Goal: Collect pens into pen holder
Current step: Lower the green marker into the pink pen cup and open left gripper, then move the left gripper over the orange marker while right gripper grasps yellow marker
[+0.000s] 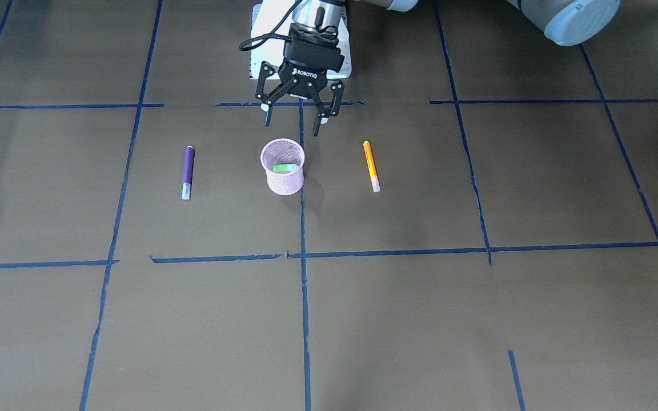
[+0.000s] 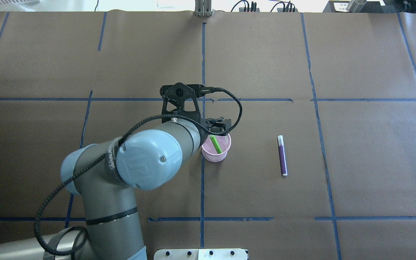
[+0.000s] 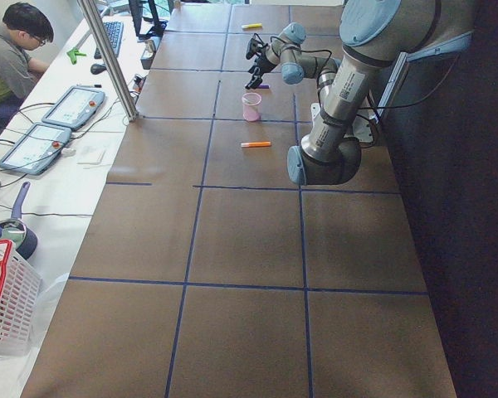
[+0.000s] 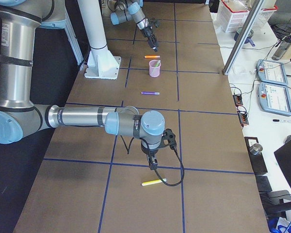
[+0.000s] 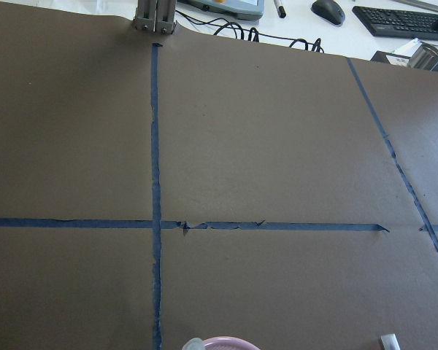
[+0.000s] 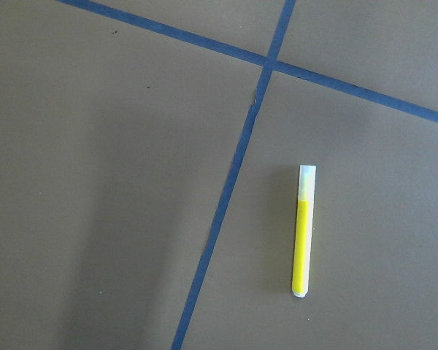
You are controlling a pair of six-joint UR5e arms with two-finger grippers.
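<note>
Two pens (image 1: pixel 188 172) (image 1: pixel 371 166) flank holder (image 1: pixel 284 182), left pincer (image 1: pixel 292 127) spread — above

**A yellow pen beside the tape crossing**

We look straight down on brown paper (image 6: pixel 95 146) marked by two strips of blue tape. One strip (image 6: pixel 350 89) slants from the upper left to the right edge. The other strip (image 6: pixel 223 200) runs from the top edge down to the bottom, and the two cross in the upper right. Below that crossing, just right of the second strip and touching neither, lies a yellow pen (image 6: pixel 304 240), nearly vertical in our view. Its pale translucent cap (image 6: pixel 307 182) points toward the slanting strip. A soft shadow (image 6: pixel 124 277) darkens the paper at lower left.
</note>
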